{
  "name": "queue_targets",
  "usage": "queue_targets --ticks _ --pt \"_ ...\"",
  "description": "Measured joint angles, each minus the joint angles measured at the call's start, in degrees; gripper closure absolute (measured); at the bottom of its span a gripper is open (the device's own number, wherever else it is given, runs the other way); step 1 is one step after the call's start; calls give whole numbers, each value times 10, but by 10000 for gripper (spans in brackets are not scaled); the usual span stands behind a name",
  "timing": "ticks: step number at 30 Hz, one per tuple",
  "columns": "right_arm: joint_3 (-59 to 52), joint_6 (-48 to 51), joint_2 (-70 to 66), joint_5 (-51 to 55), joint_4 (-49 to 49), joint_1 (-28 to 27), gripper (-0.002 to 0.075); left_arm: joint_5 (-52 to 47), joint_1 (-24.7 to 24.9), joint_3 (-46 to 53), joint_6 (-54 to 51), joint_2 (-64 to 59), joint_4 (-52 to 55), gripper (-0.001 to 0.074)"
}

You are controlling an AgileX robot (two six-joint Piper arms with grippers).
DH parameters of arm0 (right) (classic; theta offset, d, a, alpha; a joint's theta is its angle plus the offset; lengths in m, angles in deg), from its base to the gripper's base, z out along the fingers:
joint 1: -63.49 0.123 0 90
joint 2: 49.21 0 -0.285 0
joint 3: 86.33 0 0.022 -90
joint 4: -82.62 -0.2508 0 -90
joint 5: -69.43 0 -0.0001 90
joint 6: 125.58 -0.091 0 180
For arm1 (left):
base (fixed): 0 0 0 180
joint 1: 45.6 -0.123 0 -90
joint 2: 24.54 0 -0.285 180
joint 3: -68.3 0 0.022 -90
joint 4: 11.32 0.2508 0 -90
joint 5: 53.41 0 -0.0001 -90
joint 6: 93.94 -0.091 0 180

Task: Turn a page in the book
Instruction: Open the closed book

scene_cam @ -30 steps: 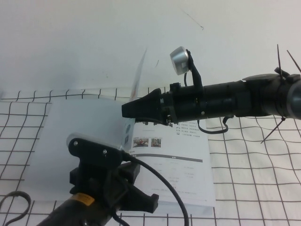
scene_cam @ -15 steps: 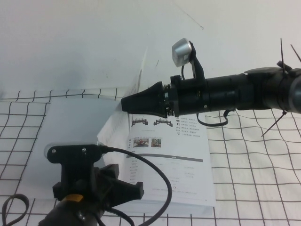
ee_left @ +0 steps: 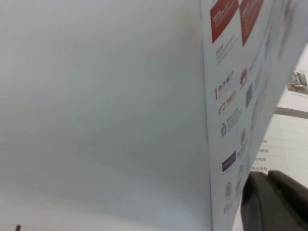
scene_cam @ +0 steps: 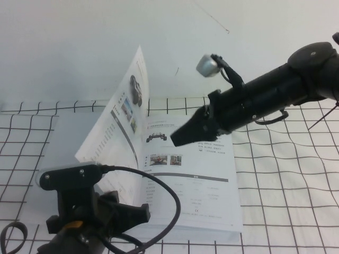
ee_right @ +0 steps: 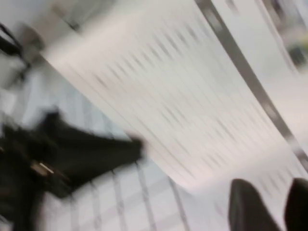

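The book [scene_cam: 196, 196] lies open on the grid cloth. The page [scene_cam: 124, 119] stands up from the spine and leans left, its vehicle-photo side facing right. Nothing holds it. My right gripper [scene_cam: 176, 138] hovers over the right-hand printed sheet, just right of the standing page, open and empty. In the right wrist view its fingertips [ee_right: 245, 207] are apart above blurred print. My left gripper [scene_cam: 139, 214] is at the book's near edge, under the leaning page. In the left wrist view it [ee_left: 269, 202] is shut, beside the page's red-squares side [ee_left: 236, 96].
The blank white sheet [scene_cam: 69, 137] lies flat on the left of the spine and fills most of the left wrist view [ee_left: 96, 96]. The white cloth with a black grid [scene_cam: 286, 185] covers the table. A white wall [scene_cam: 79, 42] rises behind.
The right gripper has let go of the page and dropped down to the right. The page has swung over to lean left. The left arm has drawn back toward the near left.
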Motion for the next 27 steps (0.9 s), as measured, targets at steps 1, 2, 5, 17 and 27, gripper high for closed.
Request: queue_targets --ticks 1,2,5,17,27 --pt "0 -13 -3 -8 40 0 547 0 0 0 0 0 -7 737" --pt "0 -22 -6 -15 72 0 604 0 0 0 0 0 -15 737" --pt "0 -38 -20 -36 126 0 692 -13 -15 0 0 0 -31 737" --pt "0 1 -92 -144 107 32 725 -236 -212 0 0 0 -34 737" --pt "0 -12 -124 -155 143 38 725 -386 -349 0 -23 0 -29 737"
